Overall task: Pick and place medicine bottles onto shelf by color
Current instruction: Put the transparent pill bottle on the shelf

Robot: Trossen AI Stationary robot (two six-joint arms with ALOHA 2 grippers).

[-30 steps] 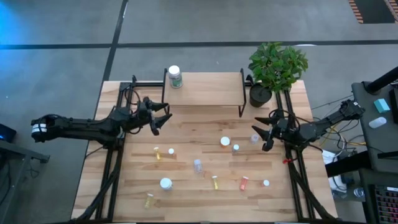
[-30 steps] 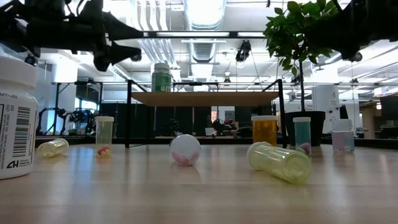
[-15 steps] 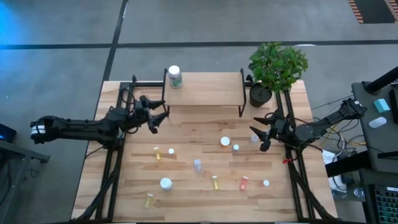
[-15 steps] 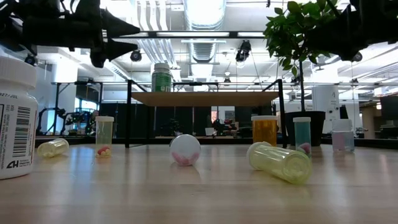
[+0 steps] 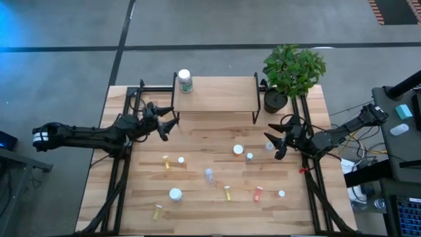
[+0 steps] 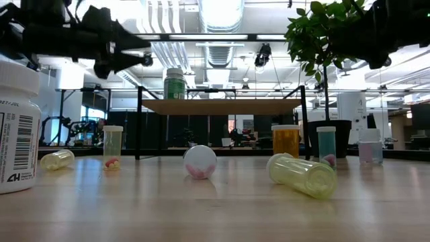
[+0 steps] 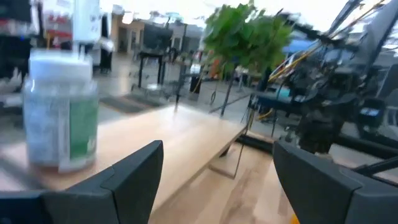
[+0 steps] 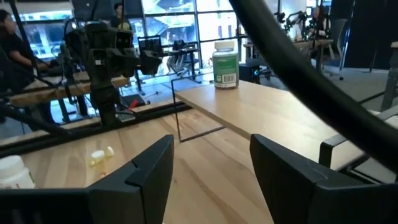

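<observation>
A: Where is the left hand (image 5: 170,122) sitting at this entry?

B: It is hovering above the desk (image 5: 217,135), just beside the shelf's (image 5: 223,92) left front leg, fingers spread wide apart and holding nothing. Its wrist view is showing, at its left side, the green-labelled, white-capped bottle (image 7: 60,109), which is standing upright on the shelf's left end.

A: And the right hand (image 5: 274,145)?

B: It is hanging over the desk's right edge, below the potted plant (image 5: 291,71), fingers parted and gripping nothing. A clear vial (image 5: 269,146) is standing well below its fingertips; they are not touching.

A: The remaining medicine bottles?

B: They are lying scattered across the open desk in front of the shelf: a white cap (image 5: 238,149), another clear vial (image 5: 209,174), yellow ones (image 5: 166,162) toward the left, an orange one (image 5: 258,193) toward the right, and a larger white-capped bottle (image 5: 175,194) near the front. Only the green-labelled bottle is occupying the shelf.
</observation>
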